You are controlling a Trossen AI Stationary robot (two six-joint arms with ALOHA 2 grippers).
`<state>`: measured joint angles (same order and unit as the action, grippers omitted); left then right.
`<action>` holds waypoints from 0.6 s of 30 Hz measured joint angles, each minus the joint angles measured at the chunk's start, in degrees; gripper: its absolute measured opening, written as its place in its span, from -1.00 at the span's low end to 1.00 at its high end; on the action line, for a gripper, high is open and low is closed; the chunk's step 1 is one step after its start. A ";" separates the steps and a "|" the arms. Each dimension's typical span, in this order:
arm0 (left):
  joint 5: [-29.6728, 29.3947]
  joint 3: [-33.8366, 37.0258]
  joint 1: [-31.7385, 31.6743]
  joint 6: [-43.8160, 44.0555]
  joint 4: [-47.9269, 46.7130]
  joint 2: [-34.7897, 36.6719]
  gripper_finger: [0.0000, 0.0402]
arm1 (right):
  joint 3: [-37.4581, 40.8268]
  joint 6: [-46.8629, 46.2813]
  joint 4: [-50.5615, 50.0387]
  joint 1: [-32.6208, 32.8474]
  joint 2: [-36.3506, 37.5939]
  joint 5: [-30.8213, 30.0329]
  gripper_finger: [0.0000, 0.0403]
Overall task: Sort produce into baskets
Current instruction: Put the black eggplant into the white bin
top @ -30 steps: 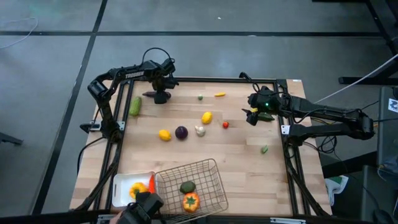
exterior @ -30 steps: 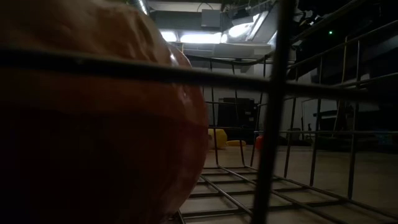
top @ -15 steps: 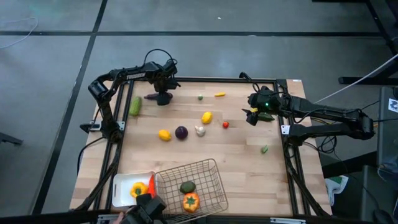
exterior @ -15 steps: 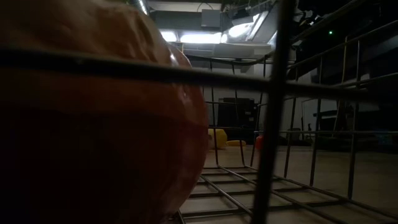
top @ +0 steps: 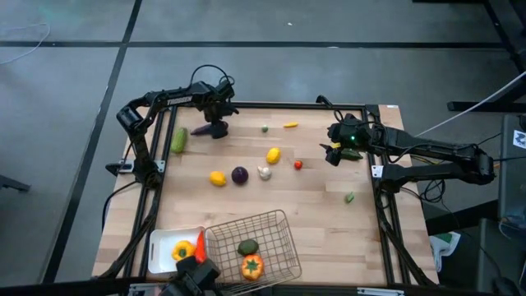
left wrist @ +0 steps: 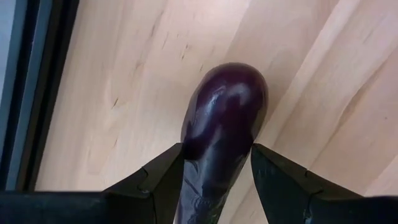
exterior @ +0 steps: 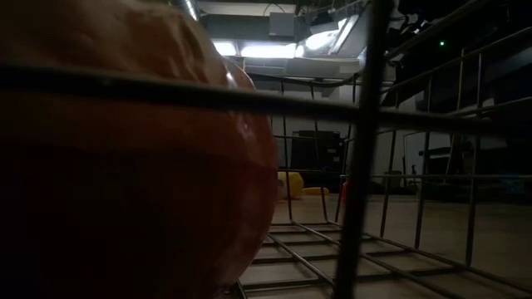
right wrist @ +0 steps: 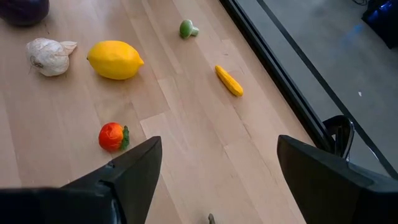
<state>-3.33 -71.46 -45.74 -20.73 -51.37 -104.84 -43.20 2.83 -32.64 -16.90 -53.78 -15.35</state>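
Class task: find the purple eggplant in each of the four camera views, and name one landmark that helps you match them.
High view: eggplant at the table's far left, under the left gripper.
Low view: not in it.
Left wrist view: eggplant in the middle, clamped between that gripper's fingers.
Right wrist view: not in it.
Shared landmark: the yellow lemon, also in the right wrist view.

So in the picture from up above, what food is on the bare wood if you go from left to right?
Cucumber → eggplant, held by the left gripper → lemon → purple onion → garlic bulb → small green piece → second lemon → yellow pepper → small red piece → small green piece.
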 joint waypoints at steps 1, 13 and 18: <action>0.00 0.00 0.08 0.69 0.11 0.00 -0.09 | 0.00 0.00 0.00 0.01 0.02 -0.01 0.56; 0.48 0.00 3.38 8.62 1.18 0.00 -0.09 | 0.00 0.00 -0.22 0.00 0.00 0.00 0.56; 0.50 0.00 4.99 10.17 1.18 0.00 -0.09 | 0.00 0.02 -0.22 -0.01 0.00 -0.01 0.56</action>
<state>-2.83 -71.46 -40.74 -10.56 -50.19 -104.84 -43.20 2.85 -32.86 -16.91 -53.78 -15.35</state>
